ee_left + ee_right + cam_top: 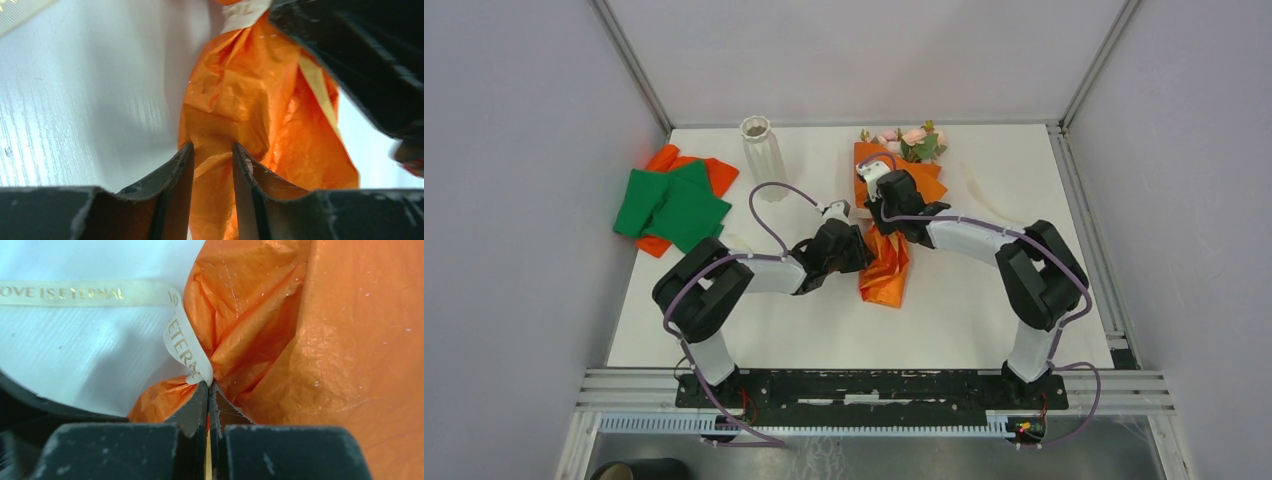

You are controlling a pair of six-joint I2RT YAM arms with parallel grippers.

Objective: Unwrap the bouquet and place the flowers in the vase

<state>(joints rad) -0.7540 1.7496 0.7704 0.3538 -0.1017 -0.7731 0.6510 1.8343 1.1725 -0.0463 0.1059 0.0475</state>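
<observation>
The bouquet point(886, 268) lies in the middle of the table, its orange paper point(250, 100) crumpled, with the pink flowers point(914, 140) at the far end. The whitish ribbed vase point(761, 150) stands upright at the back left. My left gripper point(212, 147) has come in from the left and is closed on the lower wrapped part, paper filling the gap between its fingers. My right gripper point(208, 384) is over the bouquet's neck point(894, 215), its jaws pressed together on a cream printed ribbon point(182, 342) where it meets the gathered paper point(250, 330).
Green and orange cloths point(674, 200) lie at the left edge of the table. A loose length of ribbon point(986, 198) trails on the table to the right of the bouquet. The right arm point(360, 65) crosses close above the paper in the left wrist view.
</observation>
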